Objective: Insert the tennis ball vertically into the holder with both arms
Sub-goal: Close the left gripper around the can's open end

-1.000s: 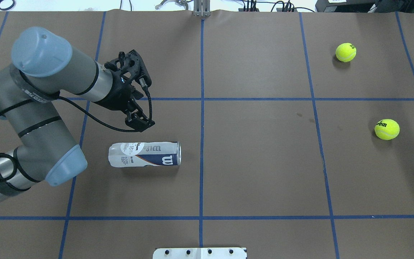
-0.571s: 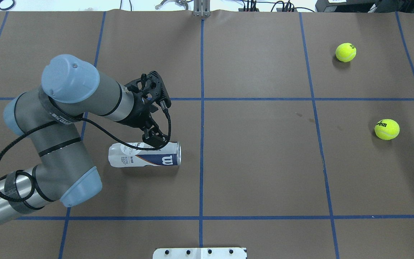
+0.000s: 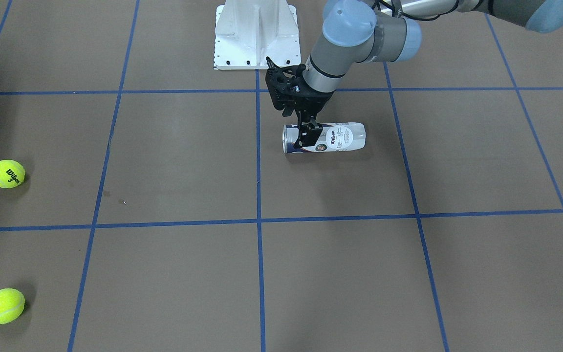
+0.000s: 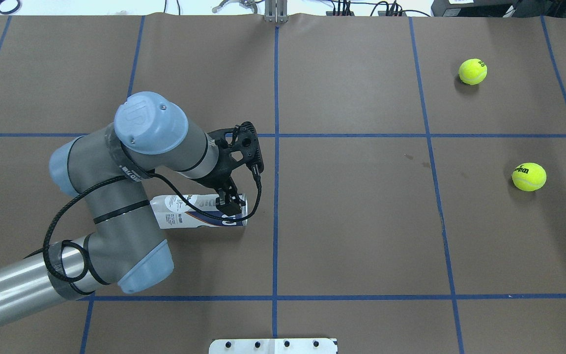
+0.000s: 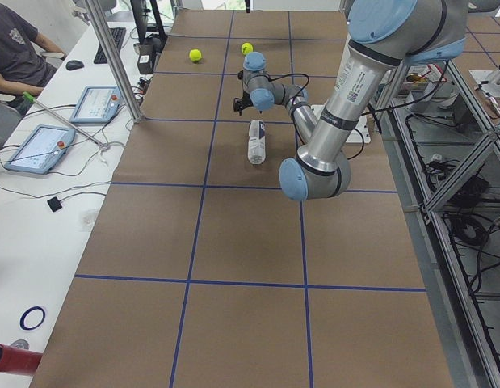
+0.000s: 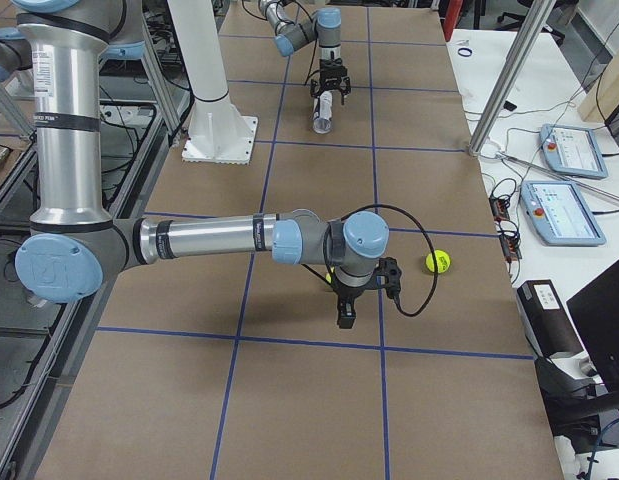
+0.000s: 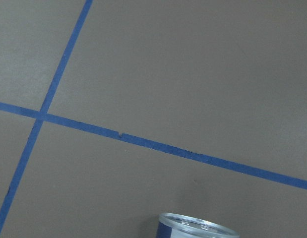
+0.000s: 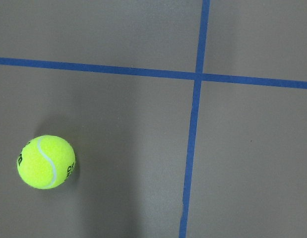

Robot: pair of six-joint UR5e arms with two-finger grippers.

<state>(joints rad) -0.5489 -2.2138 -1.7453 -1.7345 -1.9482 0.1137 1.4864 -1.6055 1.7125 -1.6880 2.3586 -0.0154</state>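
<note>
Across the surface (image 3: 340, 274) from the robot, looking steeply down: shows the can (image 3: 342, 138) lying on its side, mouth toward the blue centre line, with the left fingers (image 3: 306, 137) poised over that end. Appear spread, one to each side, pinching nothing. Reads as the reach for the can. Next calls for closing gently on a slick, round wall, then tipping it mouth-up.

From overhead: shows that can (image 4: 180, 216) as clear smooth plastic under a glossy navy-and-white label, with a bright rim. Places one fuzzy yellow ball (image 4: 528, 176) and a second ball (image 4: 472, 71) well apart from it on matte brown paper.

From the left end: gives only a small, far view of the can (image 5: 256, 141).

From the right end: puts the right fingers (image 6: 346, 312) pointing down, near a ball (image 6: 437, 262). Cannot tell whether spread or pressed together.

Left wrist: catches just the can's rim (image 7: 198, 229).

Right wrist: frames a felt ball (image 8: 46, 161), no fingers in shot.
</note>
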